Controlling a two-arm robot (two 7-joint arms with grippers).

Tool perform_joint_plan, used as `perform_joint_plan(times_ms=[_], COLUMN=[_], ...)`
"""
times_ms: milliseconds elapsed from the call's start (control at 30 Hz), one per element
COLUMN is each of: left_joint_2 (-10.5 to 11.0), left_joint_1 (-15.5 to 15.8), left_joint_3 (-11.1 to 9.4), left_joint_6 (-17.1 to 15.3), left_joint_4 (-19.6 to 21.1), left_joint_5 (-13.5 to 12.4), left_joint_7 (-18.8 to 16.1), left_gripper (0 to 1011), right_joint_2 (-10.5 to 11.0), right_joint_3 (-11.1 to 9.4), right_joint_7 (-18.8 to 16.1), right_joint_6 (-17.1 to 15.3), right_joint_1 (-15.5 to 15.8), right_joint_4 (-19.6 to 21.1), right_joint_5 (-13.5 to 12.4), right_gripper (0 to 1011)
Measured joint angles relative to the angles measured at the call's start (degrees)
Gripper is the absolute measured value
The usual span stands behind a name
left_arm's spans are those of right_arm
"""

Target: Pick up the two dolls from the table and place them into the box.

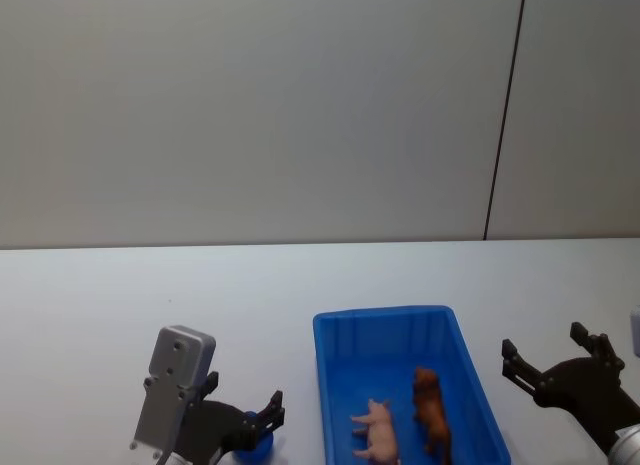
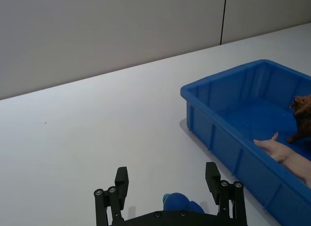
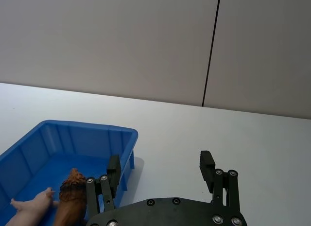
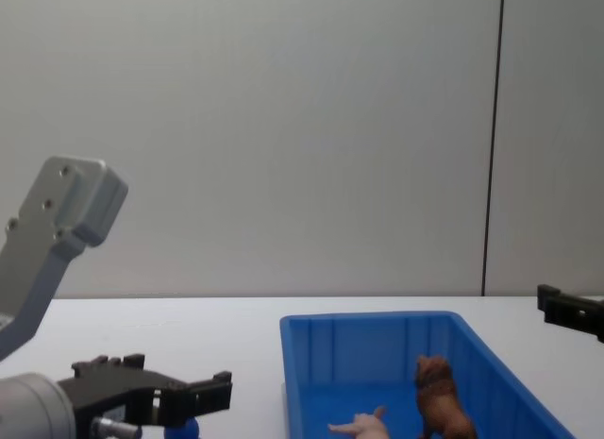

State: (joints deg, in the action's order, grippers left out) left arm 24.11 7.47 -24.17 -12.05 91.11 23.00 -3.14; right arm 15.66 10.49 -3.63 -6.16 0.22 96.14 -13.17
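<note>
Both dolls are inside the blue box (image 1: pixel 335 385) on the white table (image 1: pixel 100 315). The reddish-brown dog-like doll (image 1: pixel 431 409) stands near the box's right wall, and the pale pink doll (image 1: pixel 376 431) lies to its left. They also show in the chest view, brown doll (image 4: pixel 442 400) and pink doll (image 4: pixel 361 425). My left gripper (image 1: pixel 272 407) is open left of the box, holding nothing. My right gripper (image 1: pixel 545 355) is open right of the box, also holding nothing. The wrist views show the left gripper (image 2: pixel 167 180) and the right gripper (image 3: pixel 160 165) with fingers spread.
A small blue object (image 2: pixel 177 202) sits beneath my left gripper, also seen from the head view as a blue object (image 1: pixel 256 443). A grey wall with a dark vertical seam (image 1: pixel 505 115) stands behind the table. Bare tabletop stretches beyond the box (image 2: pixel 218 109).
</note>
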Motion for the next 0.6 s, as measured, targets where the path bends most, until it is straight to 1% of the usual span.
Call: perform_joint_plan(times_ms=[200, 400, 467, 567, 600], left_joint_2=[-0.15, -0.47, -0.57, -0.77, -0.89], left_joint_1=[-0.14, -0.17, -0.14, -0.05, 0.01], left_joint_3=[0.06, 0.12, 0.13, 0.15, 0.15], left_joint_6=[-0.09, 0.17, 0.26, 0.39, 0.45], left_joint_4=[-0.89, -2.19, -2.55, -3.2, -3.53], left_joint_5=[0.48, 1.05, 1.21, 1.42, 1.53], left_joint_7=[0.58, 1.98, 2.25, 2.79, 3.04], left_gripper=[1001, 994, 919, 869, 837], right_joint_2=[0.0, 0.0, 0.0, 0.0, 0.0], right_joint_3=[0.0, 0.0, 0.0, 0.0, 0.0], right_joint_7=[0.02, 0.02, 0.02, 0.02, 0.01], right_joint_6=[0.0, -0.01, -0.01, -0.01, -0.01], right_joint_1=[0.0, 0.0, 0.0, 0.0, 0.0], right_joint_4=[0.0, -0.01, -0.01, -0.01, -0.01], right_joint_5=[0.0, 0.01, 0.01, 0.01, 0.01], right_gripper=[1001, 1001, 1001, 1001, 1001])
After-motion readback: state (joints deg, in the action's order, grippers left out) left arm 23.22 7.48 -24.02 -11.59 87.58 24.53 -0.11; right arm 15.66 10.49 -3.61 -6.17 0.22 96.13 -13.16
